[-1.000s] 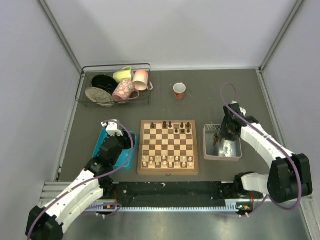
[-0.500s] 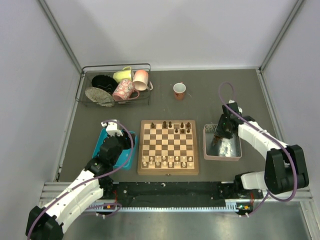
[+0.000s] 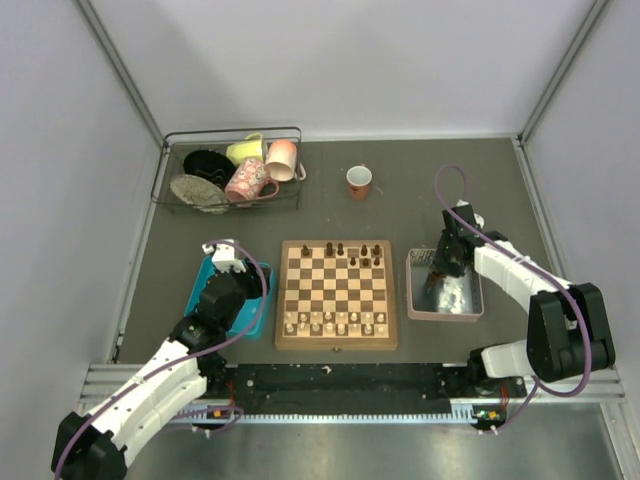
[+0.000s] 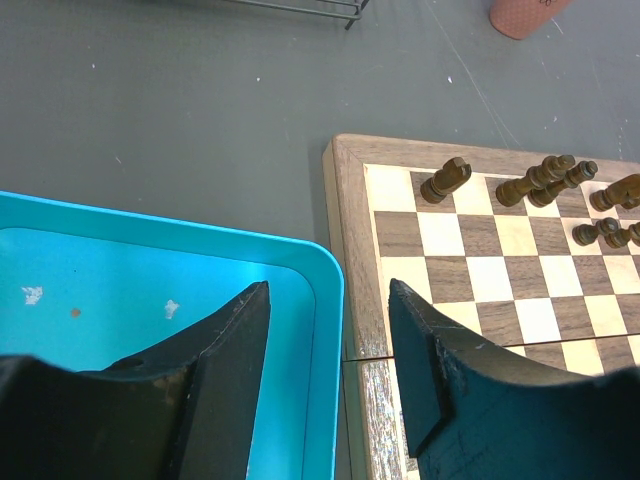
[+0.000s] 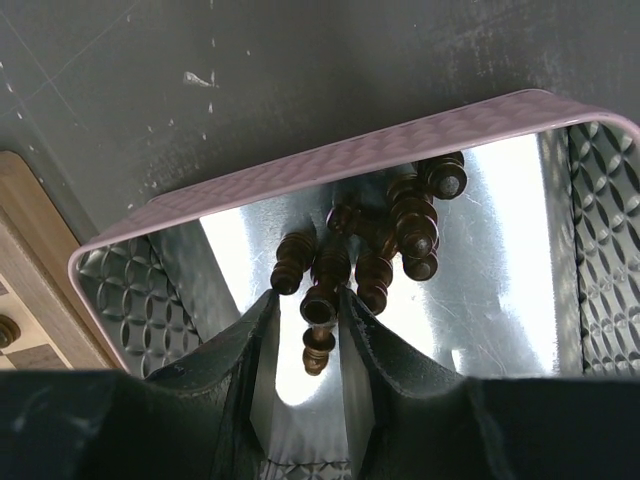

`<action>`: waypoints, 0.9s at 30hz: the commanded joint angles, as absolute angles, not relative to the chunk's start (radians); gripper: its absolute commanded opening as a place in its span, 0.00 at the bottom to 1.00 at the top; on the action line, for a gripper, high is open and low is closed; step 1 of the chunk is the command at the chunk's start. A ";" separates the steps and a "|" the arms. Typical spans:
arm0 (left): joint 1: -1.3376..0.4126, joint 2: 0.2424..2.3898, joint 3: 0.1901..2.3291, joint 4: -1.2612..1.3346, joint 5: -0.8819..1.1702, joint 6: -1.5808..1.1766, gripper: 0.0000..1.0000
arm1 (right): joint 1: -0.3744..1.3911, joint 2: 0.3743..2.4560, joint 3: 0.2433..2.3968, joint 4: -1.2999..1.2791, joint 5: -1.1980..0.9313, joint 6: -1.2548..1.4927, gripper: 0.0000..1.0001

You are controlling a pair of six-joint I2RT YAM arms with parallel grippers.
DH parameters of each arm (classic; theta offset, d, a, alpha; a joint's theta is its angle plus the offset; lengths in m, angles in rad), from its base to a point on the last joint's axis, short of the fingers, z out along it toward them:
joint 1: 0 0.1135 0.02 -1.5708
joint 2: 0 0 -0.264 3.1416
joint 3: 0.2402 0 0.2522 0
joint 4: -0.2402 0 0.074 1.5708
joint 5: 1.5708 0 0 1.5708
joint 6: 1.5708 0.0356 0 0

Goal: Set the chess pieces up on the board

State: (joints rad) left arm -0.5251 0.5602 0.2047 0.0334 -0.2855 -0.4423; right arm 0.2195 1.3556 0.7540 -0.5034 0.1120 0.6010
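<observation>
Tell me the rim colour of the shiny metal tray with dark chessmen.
The tray rim is pale pink; right wrist view.

Dishes crowd a wire basket (image 3: 200,132) at the far left corner of the grey tabletop (image 3: 400,215): a yellow mug (image 3: 244,150), a pink mug (image 3: 283,158), a patterned pink mug (image 3: 247,180), a dark dish (image 3: 205,162) and a speckled plate (image 3: 192,191). A red cup (image 3: 359,181) stands alone near the far edge. A blue tray (image 4: 150,290) sits toward the near left corner, a pink-rimmed metal tray (image 3: 445,316) toward the right edge. Pale chessmen (image 3: 335,322) line up toward the near edge.
</observation>
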 commanded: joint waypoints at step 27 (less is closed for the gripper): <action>-0.522 0.557 0.206 0.081 -0.279 -0.439 0.56 | 0.219 1.175 0.965 -0.678 0.160 0.537 0.00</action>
